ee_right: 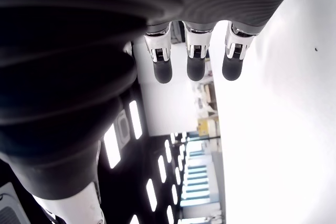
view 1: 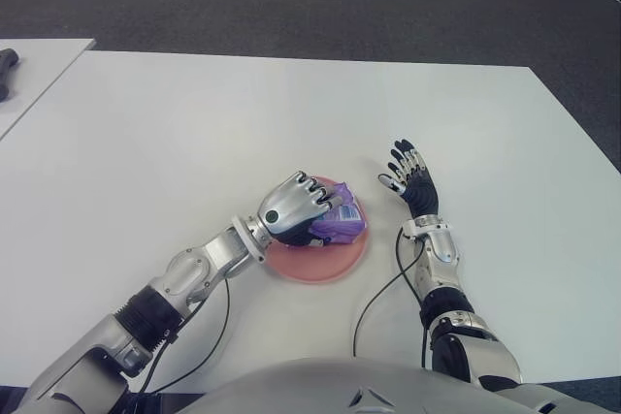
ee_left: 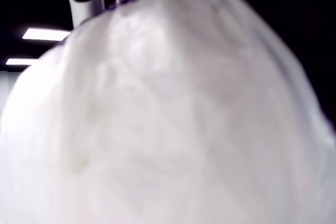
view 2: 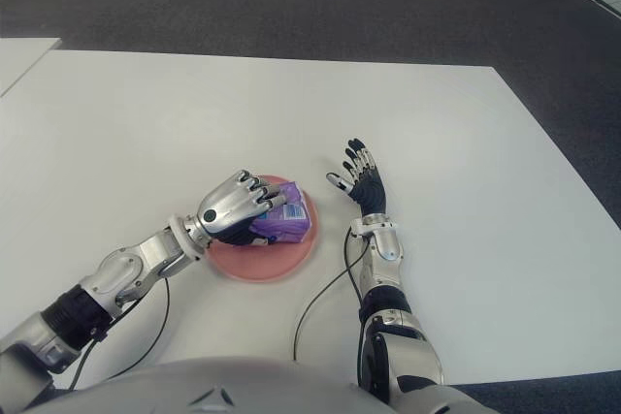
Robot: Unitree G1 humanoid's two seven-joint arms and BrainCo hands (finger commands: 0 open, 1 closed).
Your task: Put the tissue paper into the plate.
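Tissue paper in a purple packet [view 1: 340, 221] is sitting over the pink plate [view 1: 330, 261] at the lower centre of the head views, and the left hand [view 1: 296, 207] is covering it from above, fingers [view 1: 317, 195] curling around the pack in a grasp. White material is filling almost the whole left wrist view. Just right of the plate, the right hand [view 1: 410, 181] is held on its side, palm facing left, over the white tabletop [view 1: 243, 113], fingers [ee_right: 195, 64] spreading loosely and holding nothing. A black cable [view 1: 383, 293] is trailing beside that forearm.
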